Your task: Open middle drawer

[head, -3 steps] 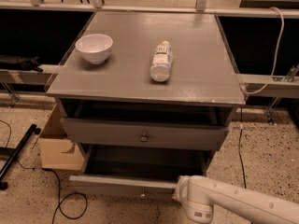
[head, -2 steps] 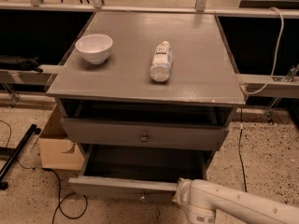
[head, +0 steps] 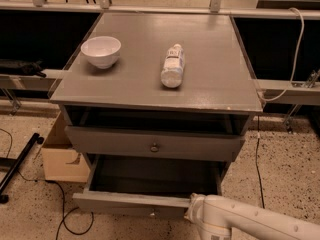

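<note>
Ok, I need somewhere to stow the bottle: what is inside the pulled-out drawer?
The middle drawer shows only a dark, bare floor. Its rear is hidden under the drawer above, and the gripper at its front rim covers the right corner.

Smooth white arm (head: 250,223), gripper shut
</note>
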`<state>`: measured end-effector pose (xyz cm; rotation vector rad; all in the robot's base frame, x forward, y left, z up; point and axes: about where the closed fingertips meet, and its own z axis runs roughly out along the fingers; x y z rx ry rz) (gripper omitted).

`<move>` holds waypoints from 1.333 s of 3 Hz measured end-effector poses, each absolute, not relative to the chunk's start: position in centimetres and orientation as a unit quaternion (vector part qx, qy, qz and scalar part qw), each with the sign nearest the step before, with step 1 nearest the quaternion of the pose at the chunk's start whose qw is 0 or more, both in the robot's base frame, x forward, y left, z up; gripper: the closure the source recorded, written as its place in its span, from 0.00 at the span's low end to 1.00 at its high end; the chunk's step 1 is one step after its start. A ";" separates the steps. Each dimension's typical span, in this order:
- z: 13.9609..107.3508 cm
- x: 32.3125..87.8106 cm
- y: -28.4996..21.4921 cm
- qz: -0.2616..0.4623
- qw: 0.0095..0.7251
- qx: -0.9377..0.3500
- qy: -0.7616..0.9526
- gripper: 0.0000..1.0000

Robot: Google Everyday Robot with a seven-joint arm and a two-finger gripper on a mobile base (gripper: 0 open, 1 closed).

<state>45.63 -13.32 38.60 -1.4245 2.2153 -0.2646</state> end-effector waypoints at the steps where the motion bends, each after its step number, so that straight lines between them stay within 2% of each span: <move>1: 38.4 44.8 -13.4 -0.093 0.242 -0.521 0.813 1.00; 4: 38.8 44.1 -12.3 -0.080 0.250 -0.518 0.814 1.00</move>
